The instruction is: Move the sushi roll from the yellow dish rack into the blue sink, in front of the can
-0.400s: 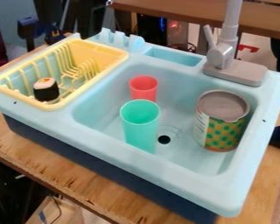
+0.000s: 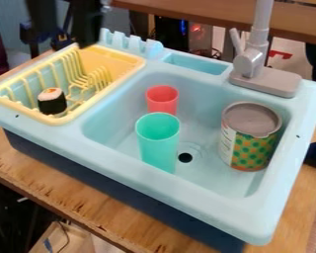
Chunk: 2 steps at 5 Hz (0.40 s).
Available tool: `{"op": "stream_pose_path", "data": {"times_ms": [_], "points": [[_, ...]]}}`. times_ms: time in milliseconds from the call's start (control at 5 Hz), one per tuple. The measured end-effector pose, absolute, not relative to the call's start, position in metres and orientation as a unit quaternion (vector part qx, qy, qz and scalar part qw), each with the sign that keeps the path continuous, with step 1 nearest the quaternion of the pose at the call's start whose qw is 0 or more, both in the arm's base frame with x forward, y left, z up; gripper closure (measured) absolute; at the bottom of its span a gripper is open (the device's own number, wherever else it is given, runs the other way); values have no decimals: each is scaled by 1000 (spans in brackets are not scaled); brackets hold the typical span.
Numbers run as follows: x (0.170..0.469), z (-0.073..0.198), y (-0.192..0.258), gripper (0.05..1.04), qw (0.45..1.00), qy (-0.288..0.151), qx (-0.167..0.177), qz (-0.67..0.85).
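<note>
Occupying one toy sink (image 2: 154, 179): one sushi (image 2: 52, 102), two cups (image 2: 159, 147), one can (image 2: 252, 141).

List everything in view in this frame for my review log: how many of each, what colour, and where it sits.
Sushi roll: one, black and white with an orange top, in the dish rack
Dish rack: one, yellow, at the sink's left in the picture
Toy sink: one, light blue over dark blue, on the table
Red cup: one, in the basin, behind the green cup
Green cup: one, in the basin
Can: one, green and orange pattern, grey top, basin's right side
Drain hole: one, black, basin floor
Faucet: one, grey, sink's back edge
Table: one, wood-brown, under the sink
Pincer: one, black, upper left, by the dish rack's back edge
</note>
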<state>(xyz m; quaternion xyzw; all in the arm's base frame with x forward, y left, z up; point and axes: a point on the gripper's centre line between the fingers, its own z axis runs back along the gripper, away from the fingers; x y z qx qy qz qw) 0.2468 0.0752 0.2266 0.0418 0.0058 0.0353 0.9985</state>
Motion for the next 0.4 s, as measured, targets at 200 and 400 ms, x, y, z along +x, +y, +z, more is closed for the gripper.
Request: {"op": "stream_pose_path", "data": {"times_ms": [200,400], "points": [[244,218,100,81,997,16,35,59],[248,208,114,81,997,19,39,70]]}}
